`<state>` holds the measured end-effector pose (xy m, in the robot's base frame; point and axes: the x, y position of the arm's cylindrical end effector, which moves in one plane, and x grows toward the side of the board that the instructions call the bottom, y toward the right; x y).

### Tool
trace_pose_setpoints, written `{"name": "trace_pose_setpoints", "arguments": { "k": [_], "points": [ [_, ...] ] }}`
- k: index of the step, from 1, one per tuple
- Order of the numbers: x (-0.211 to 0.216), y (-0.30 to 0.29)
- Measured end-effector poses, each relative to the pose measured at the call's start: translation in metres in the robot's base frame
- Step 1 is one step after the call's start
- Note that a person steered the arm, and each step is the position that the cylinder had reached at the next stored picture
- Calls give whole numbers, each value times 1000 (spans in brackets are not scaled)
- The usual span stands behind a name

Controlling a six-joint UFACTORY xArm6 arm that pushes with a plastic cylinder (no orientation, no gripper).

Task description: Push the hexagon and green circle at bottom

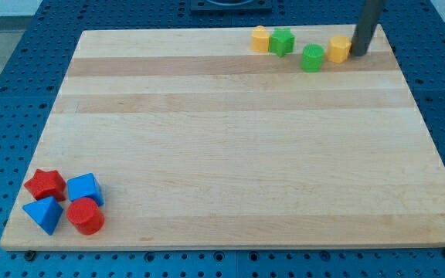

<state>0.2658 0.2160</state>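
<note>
My tip (356, 55) rests on the board near the view's top right, touching or almost touching the right side of a yellow block that looks like a hexagon (339, 48). A green circle block (312, 59) sits just left of and slightly below the yellow hexagon, close to it. Further left at the top edge are a green block (282, 42) of unclear shape and another yellow block (260, 38), side by side and touching.
At the view's bottom left is a cluster: a red star (45, 184), a blue cube-like block (84, 189), a blue triangle (43, 214) and a red circle block (86, 217). The wooden board (230, 154) lies on a blue perforated table.
</note>
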Motion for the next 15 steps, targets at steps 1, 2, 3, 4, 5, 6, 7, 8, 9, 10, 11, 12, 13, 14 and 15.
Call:
{"name": "trace_pose_setpoints", "arguments": {
  "k": [1, 2, 3, 4, 5, 6, 7, 8, 9, 10, 11, 12, 13, 14, 15],
  "points": [
    [12, -57],
    [34, -85],
    [1, -52],
    [-46, -34],
    [-50, -73],
    [15, -137],
    [73, -143],
    [70, -143],
    [34, -143],
    [5, -122],
    [-8, -78],
    [45, -75],
    [103, -97],
    [119, -95],
    [118, -78]
  ]
}}
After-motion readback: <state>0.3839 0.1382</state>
